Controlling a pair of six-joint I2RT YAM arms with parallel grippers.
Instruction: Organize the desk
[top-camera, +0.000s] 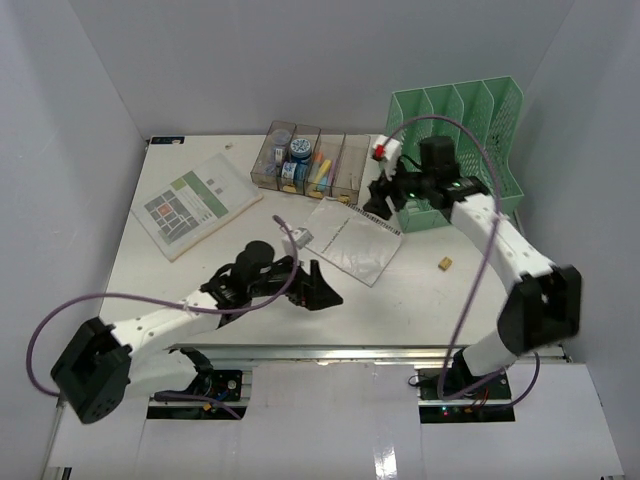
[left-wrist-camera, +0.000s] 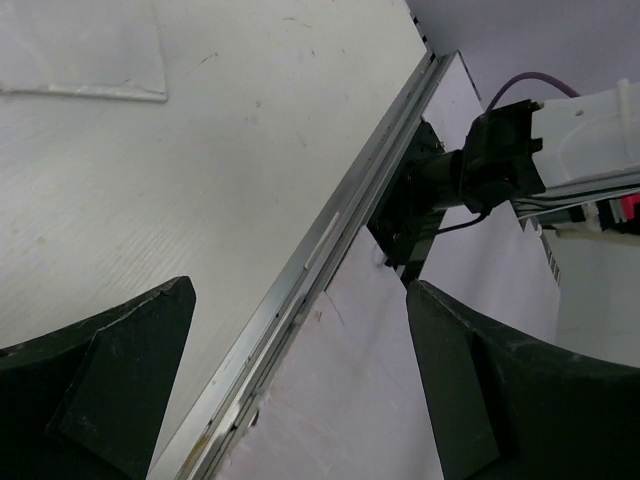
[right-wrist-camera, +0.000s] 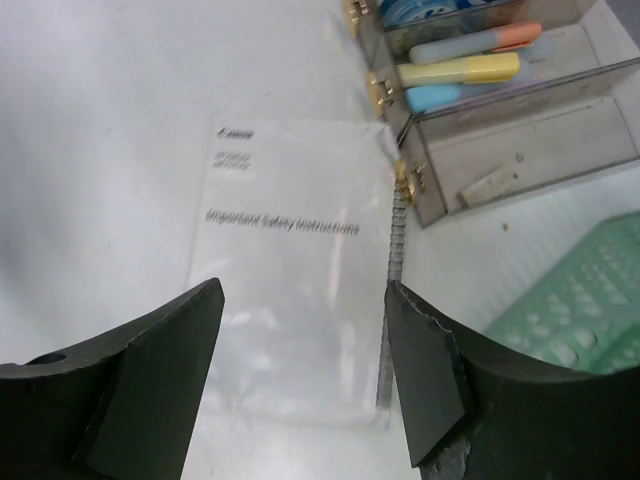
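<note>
Over the centre-right of the surface (top-camera: 430, 290), which spreads beneath both arms, the right tool (right-wrist-camera: 303, 300) hangs wide and empty above the sleeved leaflet (top-camera: 352, 240); picking it up looks to be next, calling for an edge pinch; the left tool (left-wrist-camera: 300, 300) gapes empty by the rail (left-wrist-camera: 330, 240).

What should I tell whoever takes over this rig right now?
The left gripper is open and empty, over the desk at its near rail.
The right gripper is open and empty, above the sleeved leaflet, beside the rack.
Done: highlighters sit in the bins at the back.
Left: the leaflet in the centre, the booklet far left and a small brown piece on the right lie loose on the desk.
</note>
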